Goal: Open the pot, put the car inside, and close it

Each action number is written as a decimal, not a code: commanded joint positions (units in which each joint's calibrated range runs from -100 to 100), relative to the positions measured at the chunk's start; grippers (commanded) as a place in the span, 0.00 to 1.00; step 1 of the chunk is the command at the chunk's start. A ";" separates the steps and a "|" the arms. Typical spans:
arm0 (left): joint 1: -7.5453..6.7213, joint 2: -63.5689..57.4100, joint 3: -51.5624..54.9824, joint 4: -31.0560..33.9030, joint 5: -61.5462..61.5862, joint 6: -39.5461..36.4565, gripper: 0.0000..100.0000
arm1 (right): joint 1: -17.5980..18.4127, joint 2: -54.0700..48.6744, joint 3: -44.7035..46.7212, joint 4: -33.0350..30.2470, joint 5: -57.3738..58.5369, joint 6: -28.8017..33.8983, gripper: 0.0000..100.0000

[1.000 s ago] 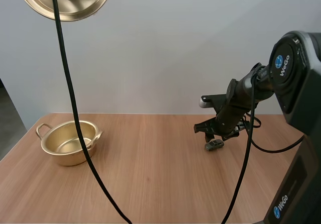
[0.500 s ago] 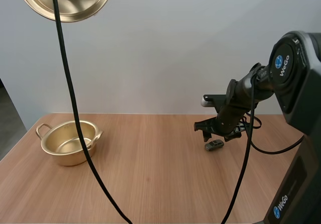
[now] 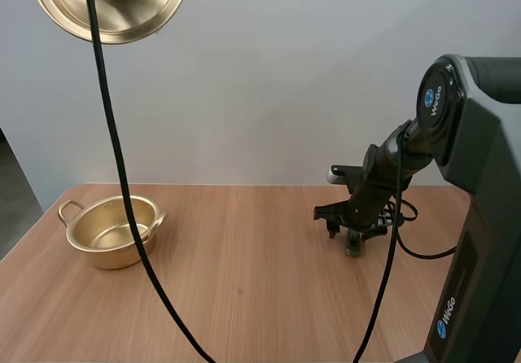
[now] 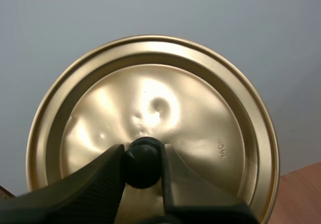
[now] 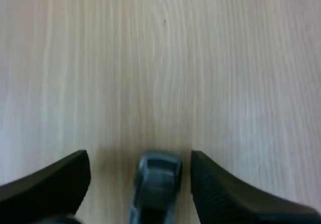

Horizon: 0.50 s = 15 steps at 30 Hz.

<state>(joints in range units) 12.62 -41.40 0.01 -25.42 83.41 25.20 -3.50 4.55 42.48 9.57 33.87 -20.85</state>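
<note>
Straddling the car (image 5: 155, 186), the right gripper (image 5: 139, 156) stands wide open, one finger on each side. Neither ribbed face appears to touch it, and bare desk (image 3: 244, 298) shows in both gaps. The car lies flat on the desk toward its right edge, lengthwise between the fingers and a shade nearer one finger than the other.

Risks, as I judge them:
- Off-centre closing. The nearer finger would meet the car first and shove it sideways. Since it is a wheeled toy, it could also roll forward out of the pinch before the other finger arrives.
- The body is small and smooth. A pinch too high on the roof could squeeze it out downward, and I cannot tell how low the tips sit against the desk.
- Long carry. The pot (image 3: 112, 230) sits open near the desk's left edge, well apart from the car, so a weak hold could drop the car on the way across.
- Lid (image 3: 109, 5). The left gripper (image 4: 143, 156) pinches it by its black knob (image 4: 144, 162) alone, high above the far left corner of the desk. The round knob could turn or slip between the tips, and the lid would then tilt or fall toward the pot.

The pot's mouth is uncovered and nothing shows inside it.
</note>
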 commanded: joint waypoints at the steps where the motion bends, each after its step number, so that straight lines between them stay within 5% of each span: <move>1: 0.05 0.09 0.02 -0.04 -0.06 -0.09 0.00 | -0.01 -0.03 -0.04 0.01 -1.82 -0.03 0.93; 15: 0.05 0.09 0.02 2.00 -0.09 -0.09 0.00 | -0.01 -0.03 -0.04 -1.71 6.17 -1.85 0.84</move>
<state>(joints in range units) 12.62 -41.29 0.01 -23.46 83.41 25.12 -3.50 4.55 42.48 7.84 40.16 -22.71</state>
